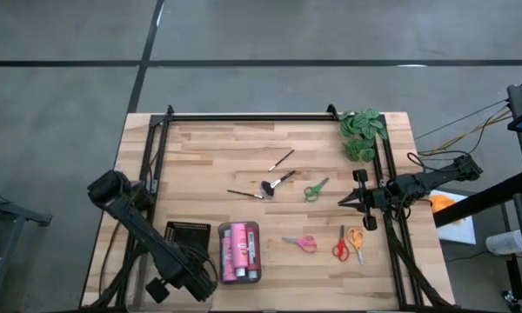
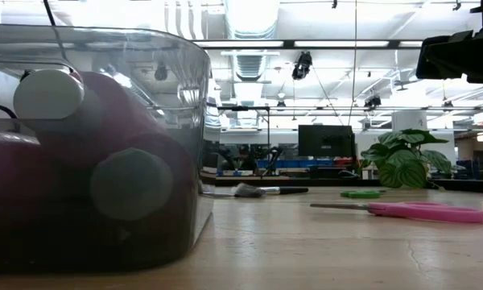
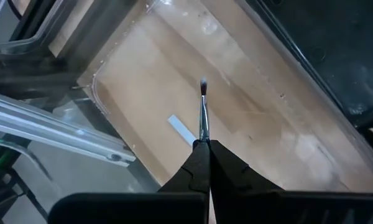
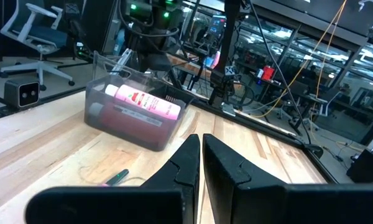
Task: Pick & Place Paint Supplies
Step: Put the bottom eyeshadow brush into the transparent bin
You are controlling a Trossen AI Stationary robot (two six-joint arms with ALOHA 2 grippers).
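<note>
Clear tray (image 2: 145,121) fronts wooden table (image 2: 322,242); ceiling lights (image 2: 322,42) beyond.

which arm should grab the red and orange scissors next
The right. Its gripper is free, jaws shut, close beside the red scissors and orange scissors. The left gripper is busy, shut on a thin brush over a clear tray.

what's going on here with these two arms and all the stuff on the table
The left gripper is shut on a thin brush and holds it over an empty clear tray. The paint bottles already lie in another clear bin. Still out on the table are a fluffy brush, thin brushes and four pairs of scissors. The right gripper hangs shut near the table's right edge.
</note>
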